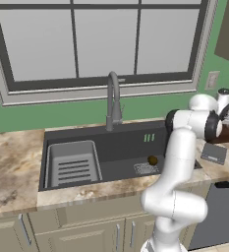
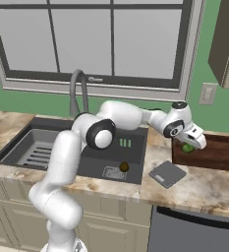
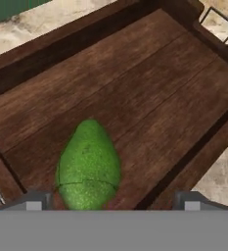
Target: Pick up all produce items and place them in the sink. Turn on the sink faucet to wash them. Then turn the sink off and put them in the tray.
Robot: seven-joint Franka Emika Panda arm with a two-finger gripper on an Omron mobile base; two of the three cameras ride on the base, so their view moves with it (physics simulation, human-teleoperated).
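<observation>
The gripper (image 3: 110, 198) is standing wide open over the wooden tray (image 3: 149, 93), its two fingertips (image 3: 34, 200) sitting well apart on either side of the green produce item (image 3: 88, 166), which is lying on the tray floor near one short rim and looks free of both pads. The chief risk I am judging from here is a careless retreat: if the hand is lifting off at a slant, one fingertip could be nudging the green item, which looks rounded enough to roll along the boards towards the rim. A second risk is the long reach back across the counter, where the arm could be clipping the sink faucet (image 2: 78, 91) or the small flat grey square (image 2: 167, 173) lying just beside the tray. As for the containers, the tray (image 2: 219, 155) is holding the green item (image 2: 187, 147) alone, seen under the hand in the right base view. The dark sink (image 1: 121, 142) is still holding the brown produce item (image 1: 153, 160), resting just beside the drain grate (image 1: 145, 169), and the light grey ribbed rack (image 1: 72, 165) is occupying its other end. So the brown one is remaining to be fetched, small and round, and likely to slip from a poorly centred pinch.
</observation>
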